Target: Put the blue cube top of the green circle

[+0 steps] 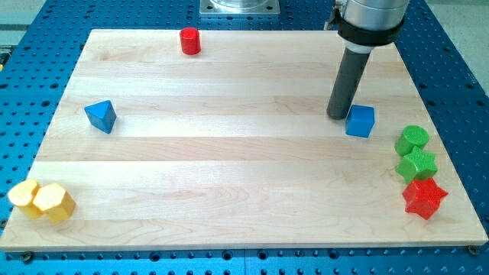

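Down low at the right edge: green circle [412,139]. A bit higher, to its left: blue cube [360,121]. Tip [338,116] touching the cube's left side, likely to push it rightward. No fingers here, just a rod.

My tip [337,116] down, rod upright

board [229,183]: pale wood, smooth, matt, visible grain
blue cube [360,121]: plastic-looking, slight sheen
rod [345,82]: dark, matt
base plate [46,23]: blue perforated metal
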Robot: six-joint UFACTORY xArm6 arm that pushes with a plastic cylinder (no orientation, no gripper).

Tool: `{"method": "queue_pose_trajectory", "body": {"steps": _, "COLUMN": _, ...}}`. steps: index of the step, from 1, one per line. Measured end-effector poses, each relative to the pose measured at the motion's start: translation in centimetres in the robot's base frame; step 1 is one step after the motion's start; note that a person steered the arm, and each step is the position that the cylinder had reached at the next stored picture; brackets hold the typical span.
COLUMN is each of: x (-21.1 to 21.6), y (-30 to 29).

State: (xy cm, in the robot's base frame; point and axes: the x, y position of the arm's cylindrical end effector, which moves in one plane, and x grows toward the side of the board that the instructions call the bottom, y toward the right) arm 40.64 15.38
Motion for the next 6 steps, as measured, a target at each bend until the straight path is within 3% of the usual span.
{"method": "queue_pose_trajectory", "body": {"steps": 1, "x": 1.1, "y": -5.1}}
{"method": "queue_pose_trajectory", "body": {"steps": 2, "x": 3.7, "y": -2.1}}
{"method": "queue_pose_trajectory", "body": {"steps": 4, "x": 1.1, "y": 6.4}}
{"method": "queue_pose_trajectory", "body": {"steps": 6, "x": -0.5, "y": 7.8}}
